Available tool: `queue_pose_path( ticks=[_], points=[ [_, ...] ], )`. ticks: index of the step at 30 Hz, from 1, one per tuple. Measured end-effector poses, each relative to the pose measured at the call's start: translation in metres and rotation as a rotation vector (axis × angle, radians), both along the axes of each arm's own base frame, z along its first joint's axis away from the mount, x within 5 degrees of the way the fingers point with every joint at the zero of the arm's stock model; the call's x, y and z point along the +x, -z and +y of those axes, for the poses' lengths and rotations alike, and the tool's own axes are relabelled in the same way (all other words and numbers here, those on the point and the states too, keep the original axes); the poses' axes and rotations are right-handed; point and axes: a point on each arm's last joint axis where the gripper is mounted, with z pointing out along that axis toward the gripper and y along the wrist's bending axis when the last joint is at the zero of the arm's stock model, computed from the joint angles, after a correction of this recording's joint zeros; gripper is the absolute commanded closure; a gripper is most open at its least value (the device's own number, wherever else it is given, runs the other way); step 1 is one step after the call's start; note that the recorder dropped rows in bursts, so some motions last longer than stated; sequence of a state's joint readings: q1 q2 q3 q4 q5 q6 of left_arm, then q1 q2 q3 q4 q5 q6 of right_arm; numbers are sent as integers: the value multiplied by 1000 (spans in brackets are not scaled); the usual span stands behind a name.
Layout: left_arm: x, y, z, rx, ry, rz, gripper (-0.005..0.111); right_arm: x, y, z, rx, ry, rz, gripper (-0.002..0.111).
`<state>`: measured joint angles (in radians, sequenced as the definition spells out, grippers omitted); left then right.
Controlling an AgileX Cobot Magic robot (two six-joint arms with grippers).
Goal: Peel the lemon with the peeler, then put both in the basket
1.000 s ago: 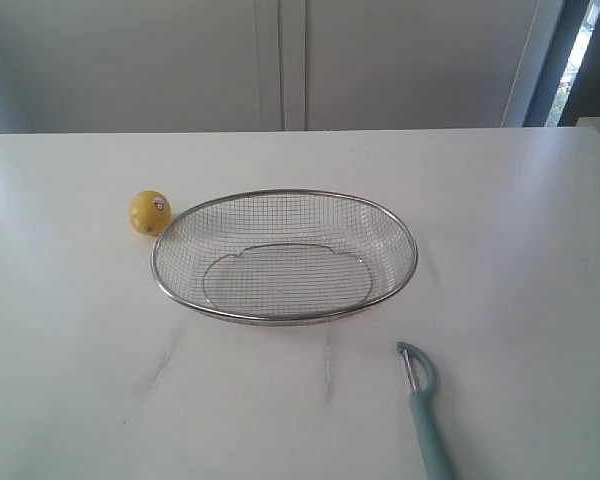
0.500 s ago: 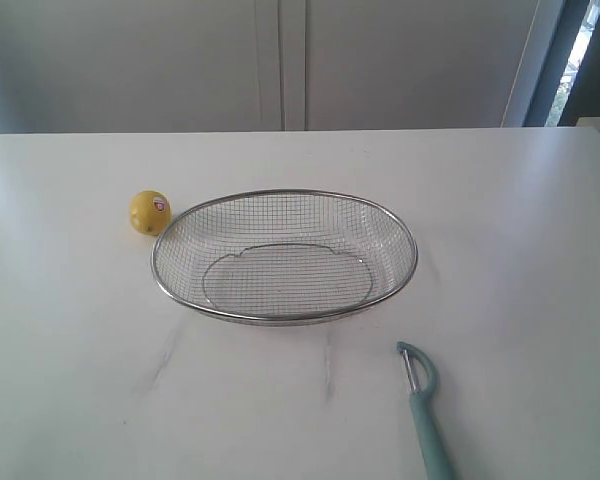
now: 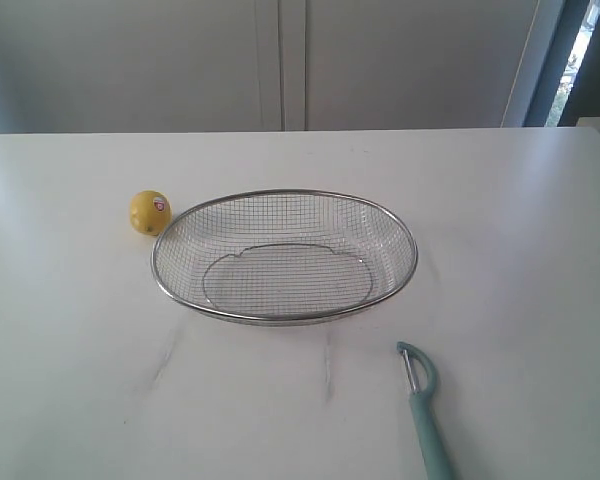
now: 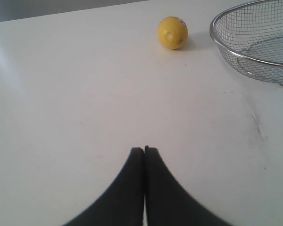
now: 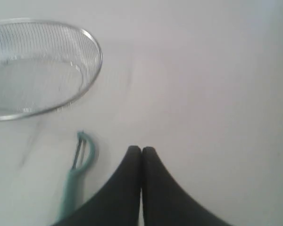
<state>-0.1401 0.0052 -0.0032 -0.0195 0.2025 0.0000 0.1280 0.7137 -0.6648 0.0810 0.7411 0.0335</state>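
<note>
— How are the grippers standing?

— The left gripper [image 4: 144,149] has its dark jaws pressed tight together with nothing between them. It hangs over a bare stretch of the white surface [image 4: 85,117]. The right gripper [image 5: 141,149] is the same, tips together and holding nothing.

— What lies closest to them?

— The peeler [image 5: 78,165], near the right gripper. It lies flat on the surface, not gripped. Its pale teal handle runs back towards that arm, and the curved metal blade head points at the basket [image 5: 96,47].

— Does it touch the basket?

— No, there is an open strip of surface between the blade head and the rim.

— And the lemon?

— The lemon [image 4: 172,32] is well out in front of the left gripper, far from its tips. It sits on the surface outside the basket, just beside the rim at the left end, with a sliver of surface between them. A small red-and-white sticker [image 3: 161,204] shows on the side turned towards the basket.

— So where does the basket stand?

— In the middle of the surface, upright, a shallow oval of silver wire mesh with a thick rim. The lemon is off one end and the peeler off the near right side.
</note>
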Motion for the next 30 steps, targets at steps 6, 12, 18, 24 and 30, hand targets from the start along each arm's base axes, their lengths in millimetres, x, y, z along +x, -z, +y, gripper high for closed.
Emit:
queue_pose_path(
  ticks=[6,12,18,24,30],
  points=[
    [0,0,0,0,0,0,107,18,24,8,43,-13,269,108],
    [0,0,0,0,0,0,107,28,39,19,53,-85,379,108],
    [0,0,0,0,0,0,107,35,50,30,24,-144,437,108],
    [0,0,0,0,0,0,107,42,68,50,-26,-232,535,108],
    [0,0,0,0,0,0,107,48,87,75,-83,-250,579,108]
  ],
)
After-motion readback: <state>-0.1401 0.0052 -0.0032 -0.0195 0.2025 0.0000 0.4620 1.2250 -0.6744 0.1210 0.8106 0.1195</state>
